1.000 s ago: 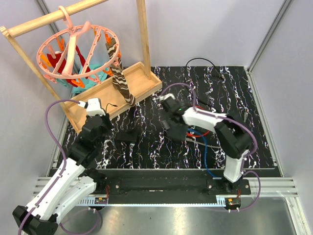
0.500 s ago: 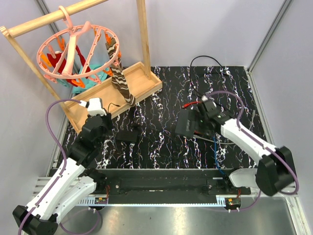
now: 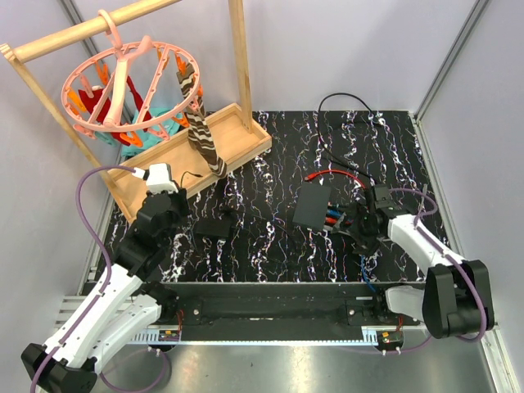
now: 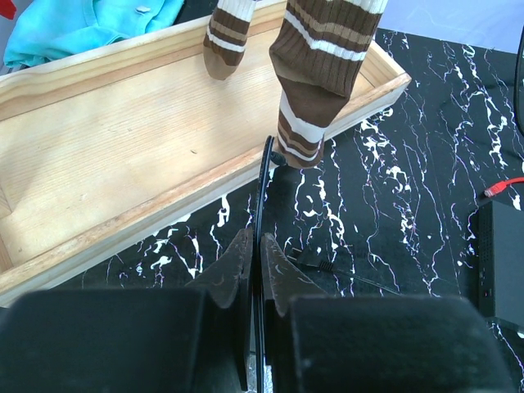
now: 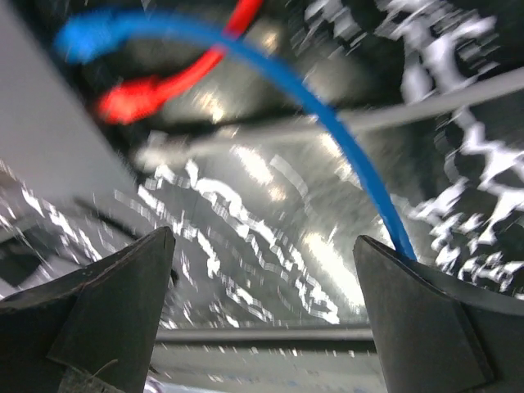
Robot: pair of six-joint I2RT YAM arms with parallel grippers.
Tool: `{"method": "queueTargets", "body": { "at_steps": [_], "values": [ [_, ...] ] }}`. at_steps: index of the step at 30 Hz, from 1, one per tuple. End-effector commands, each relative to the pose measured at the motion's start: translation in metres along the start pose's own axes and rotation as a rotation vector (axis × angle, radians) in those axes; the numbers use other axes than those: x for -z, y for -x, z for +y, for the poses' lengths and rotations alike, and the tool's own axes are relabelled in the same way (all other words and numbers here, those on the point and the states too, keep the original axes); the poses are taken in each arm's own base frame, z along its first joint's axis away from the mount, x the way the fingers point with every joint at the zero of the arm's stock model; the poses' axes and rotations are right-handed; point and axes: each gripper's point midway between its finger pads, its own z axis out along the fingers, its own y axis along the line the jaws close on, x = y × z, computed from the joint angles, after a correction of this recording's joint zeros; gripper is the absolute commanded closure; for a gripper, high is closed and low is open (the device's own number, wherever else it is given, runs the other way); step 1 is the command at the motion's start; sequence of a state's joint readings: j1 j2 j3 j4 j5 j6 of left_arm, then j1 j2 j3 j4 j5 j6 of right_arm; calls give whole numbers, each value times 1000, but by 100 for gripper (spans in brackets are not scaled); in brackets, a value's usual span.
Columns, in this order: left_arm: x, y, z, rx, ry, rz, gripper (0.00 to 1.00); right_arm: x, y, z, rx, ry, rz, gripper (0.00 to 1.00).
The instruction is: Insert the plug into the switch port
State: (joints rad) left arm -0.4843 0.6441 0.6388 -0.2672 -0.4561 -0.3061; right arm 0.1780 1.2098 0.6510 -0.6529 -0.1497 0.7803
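Observation:
The switch (image 3: 312,206) is a flat black box lying mid-table, with red (image 3: 332,174) and blue cables (image 3: 334,219) at its right edge; its port does not show clearly. My left gripper (image 4: 255,237) is shut on a thin black cord (image 4: 264,176) that runs toward the wooden tray. A small black plug (image 4: 315,260) lies on the table just right of its fingers. My right gripper (image 5: 264,237) stands open and empty, low over the table right of the switch (image 5: 49,123), beside a blue cable (image 5: 327,106). That view is blurred.
A wooden tray (image 3: 233,139) under a rack with a pink hanger hoop (image 3: 131,82) and a hanging striped sock (image 4: 319,74) fills the back left. A black adapter block (image 3: 214,227) lies between the arms. A black cable loops at the back (image 3: 344,102).
My right arm has swung from the table's middle to the right and now sits right of the switch, which lies uncovered. The left arm has not moved.

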Motion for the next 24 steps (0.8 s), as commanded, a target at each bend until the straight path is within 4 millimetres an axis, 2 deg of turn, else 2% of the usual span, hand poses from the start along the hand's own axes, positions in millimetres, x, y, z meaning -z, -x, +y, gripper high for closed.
{"method": "queueTargets", "body": {
  "at_steps": [1,6,7,9,10,11,12,13,15,16,20,23,24],
  "values": [
    [-1,14,-6,20,-27,-52,93,-12,36,0,-107,46,-83,0],
    [-1,15,-7,17,-29,-55,93,-18,98,-11,-67,-17,-212,0],
    [-1,15,-7,17,-29,-55,93,-19,118,-9,-18,-39,-249,0],
    [-1,16,-6,16,-29,-60,93,-20,139,-5,45,-46,-274,0],
    [-1,16,-6,16,-27,-59,93,-21,160,2,121,-60,-296,0],
    [-1,16,-7,16,-32,-59,93,-22,169,6,158,-60,-302,0],
    [-1,16,-7,16,-32,-59,93,-31,176,9,200,-64,-284,0],
    [-1,16,-7,16,-34,-60,93,-25,195,23,279,-41,-317,0],
    [-1,16,-7,16,-36,-61,93,-31,208,28,330,-47,-321,0],
    [-1,16,-7,16,-37,-60,93,-27,222,43,404,-9,-348,0],
    [-1,16,-9,16,-44,-61,93,-33,236,68,532,77,-329,0],
    [-1,15,-13,7,-71,-58,93,-28,240,77,576,103,-334,0],
    [-1,15,-15,5,-82,-58,93,-19,239,81,571,113,-346,0]
  ]
}}
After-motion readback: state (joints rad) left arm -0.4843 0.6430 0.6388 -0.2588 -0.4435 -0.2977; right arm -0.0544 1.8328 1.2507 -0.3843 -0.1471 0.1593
